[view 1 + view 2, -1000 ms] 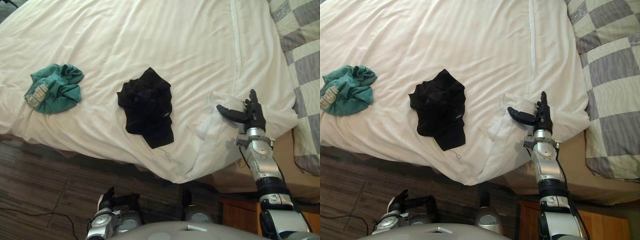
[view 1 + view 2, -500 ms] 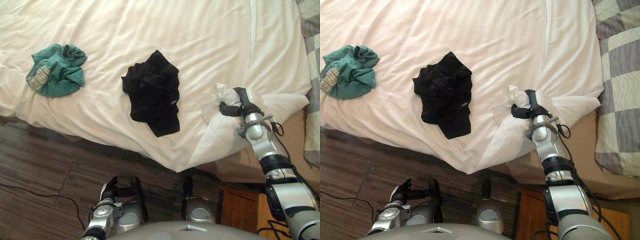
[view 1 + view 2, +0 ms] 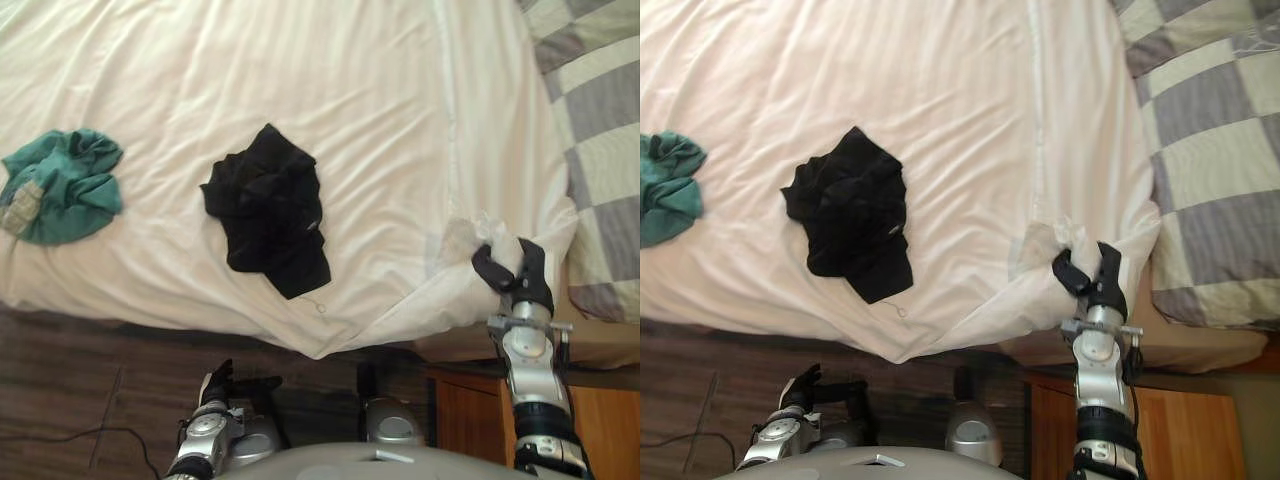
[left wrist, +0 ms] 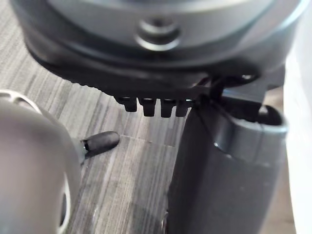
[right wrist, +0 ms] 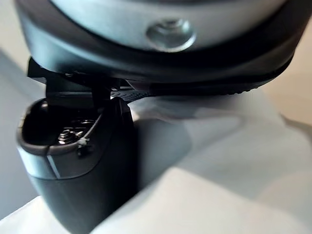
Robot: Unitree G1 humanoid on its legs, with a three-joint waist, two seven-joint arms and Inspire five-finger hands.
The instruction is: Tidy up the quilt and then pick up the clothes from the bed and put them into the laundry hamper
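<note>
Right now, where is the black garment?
In both eye views the black garment lies on the white quilt, left of centre, between the green garment and the right hand gripping the quilt.

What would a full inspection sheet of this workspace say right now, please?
Surface: creased white quilt spread wide, its near right corner bunched up.
Job's things: black garment crumpled mid-quilt; green garment crumpled near the quilt's left edge; the two lie apart.
Clutter: nothing seen.
Hands: right hand curled round the bunched quilt corner; left hand low over the floor, fingers relaxed, holding nothing.
Cables: a thin black cable on the floor at the lower left.
Surroundings: checked bedding right of the quilt; wooden cabinet under the held corner; dark plank floor in front.
</note>
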